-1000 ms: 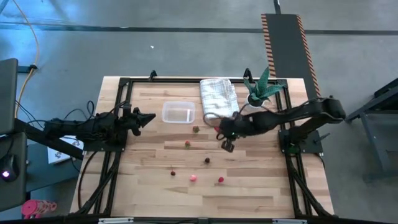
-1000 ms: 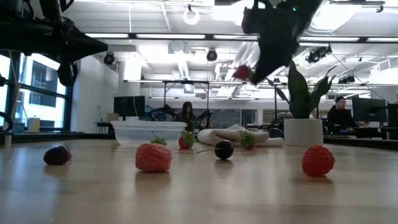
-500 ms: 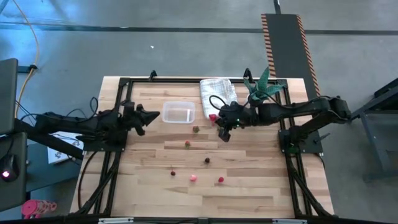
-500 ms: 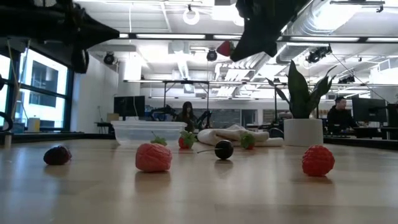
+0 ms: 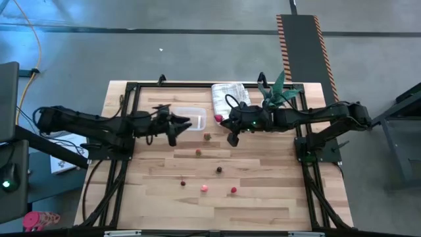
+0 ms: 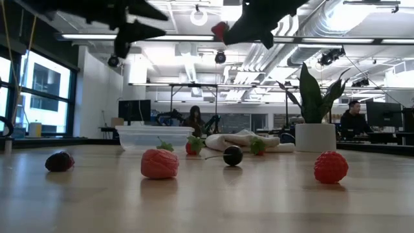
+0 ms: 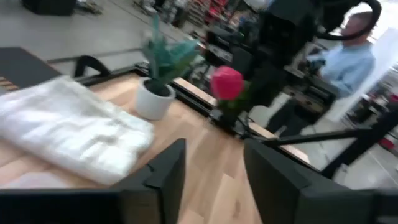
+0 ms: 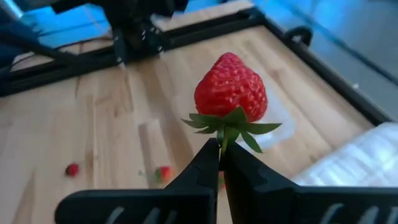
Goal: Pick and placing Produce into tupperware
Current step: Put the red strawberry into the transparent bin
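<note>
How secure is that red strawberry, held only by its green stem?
Likely light: the right gripper lifts the red strawberry by its thin green stem alone. It may swing or slip, pinched so narrowly. Its rounded body would probably roll once released.

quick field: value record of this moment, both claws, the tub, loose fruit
right claw: shut on the stem of a strawberry, held in the air near the tub's right end
left claw: open, holding nothing, over the tub's left side
tub: clear, on the table left of the folded towel; no fruit seen inside
loose fruit: six pieces on the wood in the high view, among them a red one, a pink one and a dark one
potted plant: back right corner
</note>
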Action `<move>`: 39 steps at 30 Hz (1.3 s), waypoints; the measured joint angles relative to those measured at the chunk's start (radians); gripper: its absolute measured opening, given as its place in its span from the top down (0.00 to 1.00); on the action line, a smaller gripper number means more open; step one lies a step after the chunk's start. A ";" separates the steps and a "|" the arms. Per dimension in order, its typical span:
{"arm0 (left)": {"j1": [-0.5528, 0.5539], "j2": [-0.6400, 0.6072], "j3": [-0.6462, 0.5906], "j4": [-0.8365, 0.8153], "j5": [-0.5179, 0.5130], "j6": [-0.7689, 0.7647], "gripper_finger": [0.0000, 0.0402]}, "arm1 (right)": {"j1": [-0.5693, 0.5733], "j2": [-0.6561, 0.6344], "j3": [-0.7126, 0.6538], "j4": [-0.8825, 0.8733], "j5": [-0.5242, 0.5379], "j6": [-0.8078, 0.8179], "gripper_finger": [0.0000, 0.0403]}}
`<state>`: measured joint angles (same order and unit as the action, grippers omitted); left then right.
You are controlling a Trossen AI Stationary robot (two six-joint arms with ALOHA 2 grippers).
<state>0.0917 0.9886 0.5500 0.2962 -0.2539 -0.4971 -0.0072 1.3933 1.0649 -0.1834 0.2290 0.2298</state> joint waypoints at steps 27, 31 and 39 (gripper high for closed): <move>0.001 0.444 0.414 -0.010 -0.143 0.362 0.49 | 0.003 0.000 0.000 0.031 0.286 -0.031 1.00; 0.001 0.447 0.414 -0.008 -0.143 0.362 0.49 | 0.003 0.000 0.000 0.031 0.286 -0.030 1.00; 0.001 0.470 0.413 -0.005 -0.132 0.360 0.49 | 0.008 0.000 0.000 0.077 0.277 -0.030 1.00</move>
<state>0.0925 1.4581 0.9631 0.2917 -0.3855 -0.1371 0.0010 1.3937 1.0653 -0.1067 0.5060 0.2001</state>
